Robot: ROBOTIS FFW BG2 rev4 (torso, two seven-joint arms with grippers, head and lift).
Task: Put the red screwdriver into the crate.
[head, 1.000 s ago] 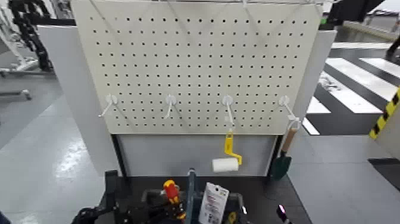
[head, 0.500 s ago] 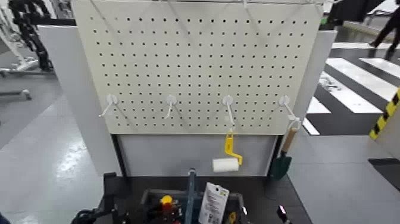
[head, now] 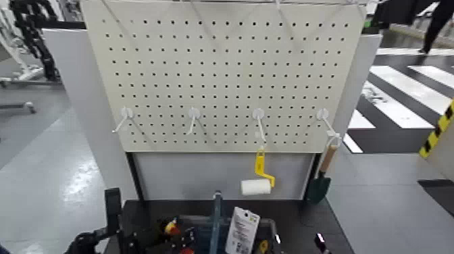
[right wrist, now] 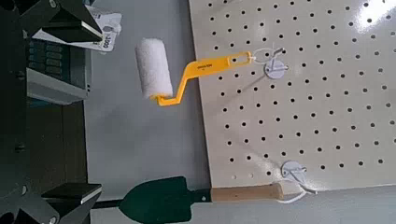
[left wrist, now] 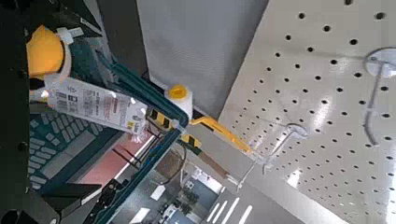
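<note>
head: high, facing pegboard (head: 226,81) | left wrist: near crate (left wrist: 75,159) | all share pegboard

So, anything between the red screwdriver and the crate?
Nothing visible: the screwdriver is at the crate's left end, by the open left gripper; the handle bar is to its right. The right gripper is farther right.
</note>
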